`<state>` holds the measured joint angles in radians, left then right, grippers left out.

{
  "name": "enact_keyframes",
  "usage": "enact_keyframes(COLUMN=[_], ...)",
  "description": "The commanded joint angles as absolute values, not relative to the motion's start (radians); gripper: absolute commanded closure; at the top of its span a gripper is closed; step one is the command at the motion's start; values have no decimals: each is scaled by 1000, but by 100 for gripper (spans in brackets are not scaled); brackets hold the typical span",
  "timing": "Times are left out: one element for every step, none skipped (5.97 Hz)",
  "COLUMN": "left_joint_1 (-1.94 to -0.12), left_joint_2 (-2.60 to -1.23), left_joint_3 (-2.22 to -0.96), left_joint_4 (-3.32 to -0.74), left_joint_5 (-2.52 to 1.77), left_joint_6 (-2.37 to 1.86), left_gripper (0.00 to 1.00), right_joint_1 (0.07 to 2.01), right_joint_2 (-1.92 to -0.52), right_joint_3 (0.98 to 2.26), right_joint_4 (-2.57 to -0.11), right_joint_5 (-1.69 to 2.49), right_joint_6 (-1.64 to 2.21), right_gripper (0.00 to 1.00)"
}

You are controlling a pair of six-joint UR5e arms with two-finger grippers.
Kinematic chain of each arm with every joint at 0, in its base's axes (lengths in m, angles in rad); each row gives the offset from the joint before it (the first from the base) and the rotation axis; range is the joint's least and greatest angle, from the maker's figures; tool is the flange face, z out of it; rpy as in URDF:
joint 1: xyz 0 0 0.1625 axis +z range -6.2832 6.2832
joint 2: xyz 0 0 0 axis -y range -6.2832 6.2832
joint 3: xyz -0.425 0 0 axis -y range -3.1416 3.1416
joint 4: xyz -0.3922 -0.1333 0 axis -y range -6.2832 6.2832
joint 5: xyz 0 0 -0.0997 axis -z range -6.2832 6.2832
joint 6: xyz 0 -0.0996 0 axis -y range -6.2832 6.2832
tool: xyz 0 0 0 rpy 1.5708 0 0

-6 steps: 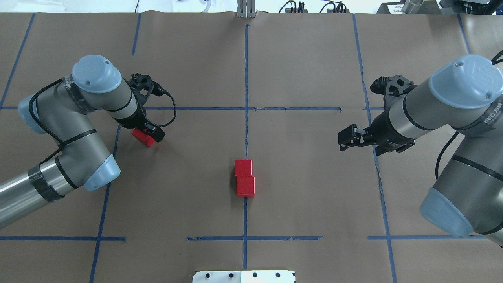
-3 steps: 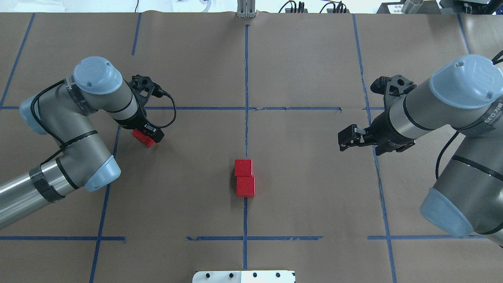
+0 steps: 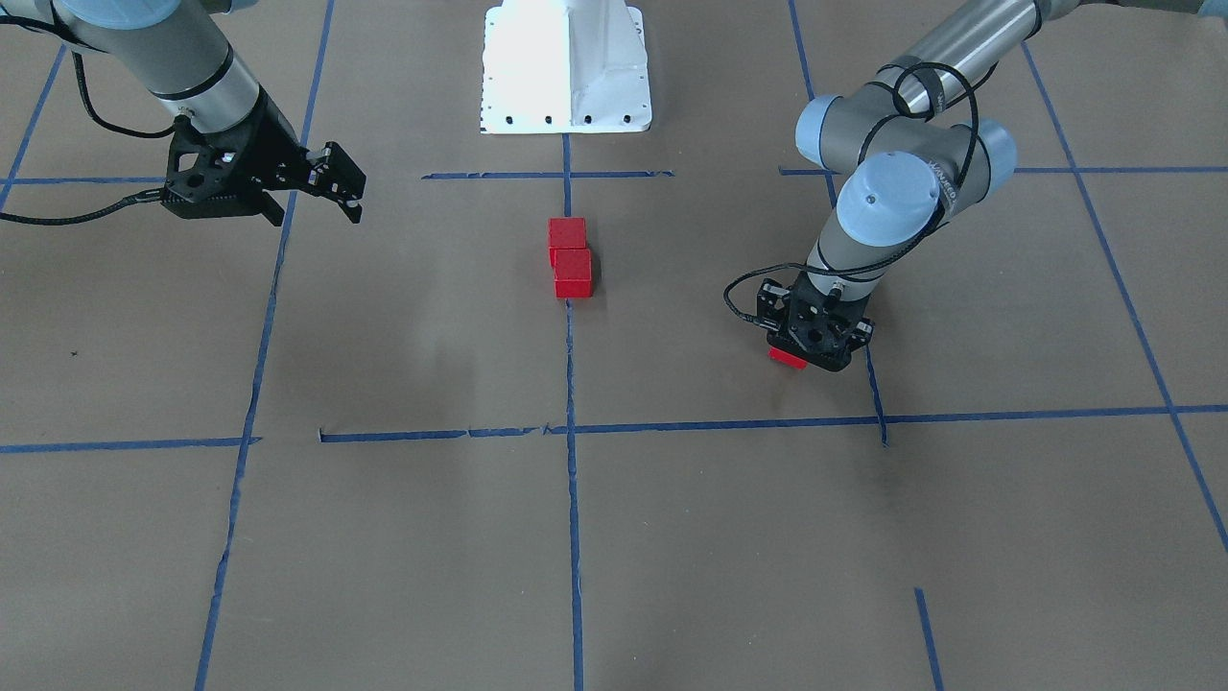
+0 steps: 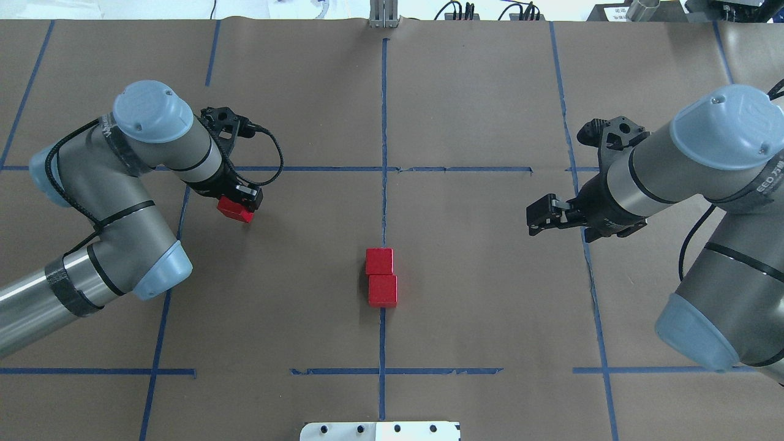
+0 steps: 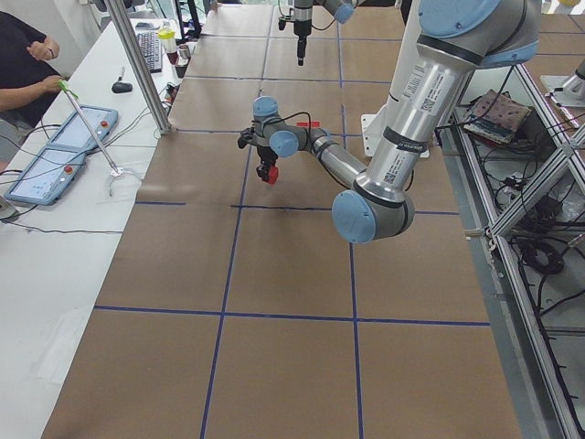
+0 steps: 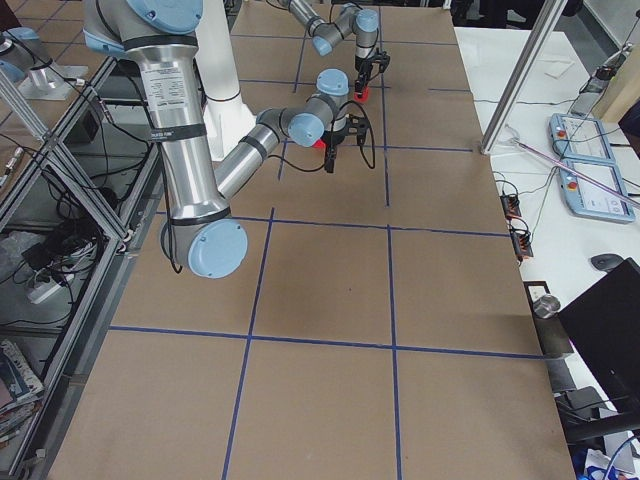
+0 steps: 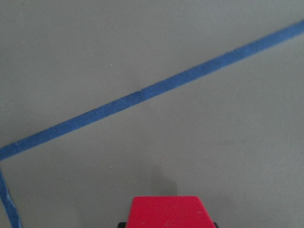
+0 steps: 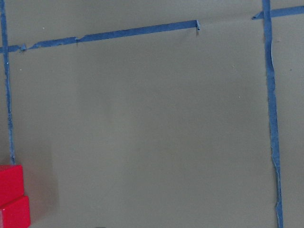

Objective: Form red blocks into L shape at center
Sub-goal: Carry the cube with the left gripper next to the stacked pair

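Two red blocks (image 4: 380, 261) (image 4: 383, 290) sit touching in a short row on the blue tape line (image 4: 384, 202) at the center, also seen in the front view (image 3: 567, 233) (image 3: 573, 274). My left gripper (image 4: 241, 207) is shut on the third red block (image 4: 233, 210), left of the center square; the block's top face shows at the bottom of the left wrist view (image 7: 166, 211). My right gripper (image 4: 531, 221) hovers open and empty to the right of the center. The right wrist view catches the paired blocks (image 8: 12, 197) at its lower left corner.
Brown paper with a blue tape grid covers the table. The white robot base (image 3: 566, 62) stands on the near side of the center square. A person (image 5: 23, 55) sits at a side table with tablets, off the table's far edge.
My left gripper has shifted a little to the right and away from the robot with the red block in it. The right arm and the two center blocks have not moved.
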<state>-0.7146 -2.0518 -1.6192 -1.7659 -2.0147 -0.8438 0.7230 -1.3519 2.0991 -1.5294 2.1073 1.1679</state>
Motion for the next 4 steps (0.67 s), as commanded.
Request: enact_keyframes(left_joint_1=[-625,-567,-516,-485], left_joint_2=[-2072,-2119,-2176,-2195], left_joint_3=[-1675,-1727,-1756,-1758], left_joint_4=[-1741,-1588,-1459,-1450], left_joint_5=[-1933,-1890,-1823,-1819], left_joint_6=[-1282,-1507,-1848,-2056], left_gripper=[100,100,100,100], right_joint_1=[724,724,723,723], right_joint_2=[-1351,-1353,-1353,-1351], right_joint_3=[2100,2100,2100,2100], right_joint_4=[-1529,-1529,-1529,-1529], right_joint_5=[2108,2106,2106,2106], right_joint_6=[1167,1170,1170,1170], right_gripper=[0,0,0,0])
